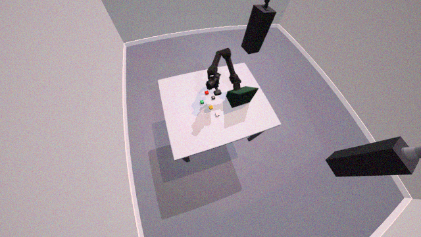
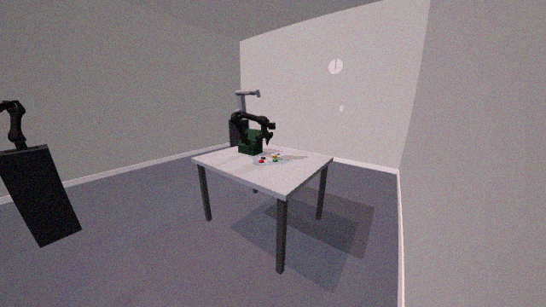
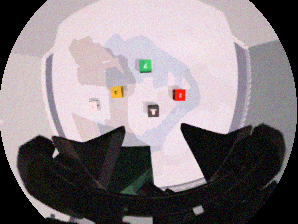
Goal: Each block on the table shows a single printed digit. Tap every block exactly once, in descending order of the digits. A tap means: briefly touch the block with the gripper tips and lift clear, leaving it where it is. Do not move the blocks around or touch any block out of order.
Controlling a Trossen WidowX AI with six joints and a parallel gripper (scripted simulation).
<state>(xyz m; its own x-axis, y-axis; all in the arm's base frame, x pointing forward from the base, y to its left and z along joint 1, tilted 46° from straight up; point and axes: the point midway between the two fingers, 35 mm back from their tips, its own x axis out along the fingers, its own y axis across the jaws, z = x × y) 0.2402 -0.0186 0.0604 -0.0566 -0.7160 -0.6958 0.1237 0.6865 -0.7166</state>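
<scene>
My gripper (image 1: 217, 92) (image 3: 153, 127) is open and empty above the table. In the wrist view the black block (image 1: 213, 97) (image 3: 153, 111) shows just beyond the gap between the fingertips, roughly centred. The red block (image 1: 206, 93) (image 2: 261, 161) (image 3: 179, 95) is to its upper right there, and the green block (image 1: 202, 102) (image 2: 275, 160) (image 3: 145, 65) is farther up. The yellow block (image 1: 210, 107) (image 3: 116, 92) is to the upper left, with the white block (image 1: 217, 114) (image 3: 94, 105) at the far left. The blocks stand apart. Their printed digits are too blurred to read surely.
A large dark green block (image 1: 241, 97) (image 2: 250, 147) stands on the white table (image 1: 184, 145) (image 2: 286, 183) by the arm's base. Shadows of the arm fall around the blocks. Black pedestals (image 1: 258, 29) (image 1: 365, 159) with other arms stand off the table.
</scene>
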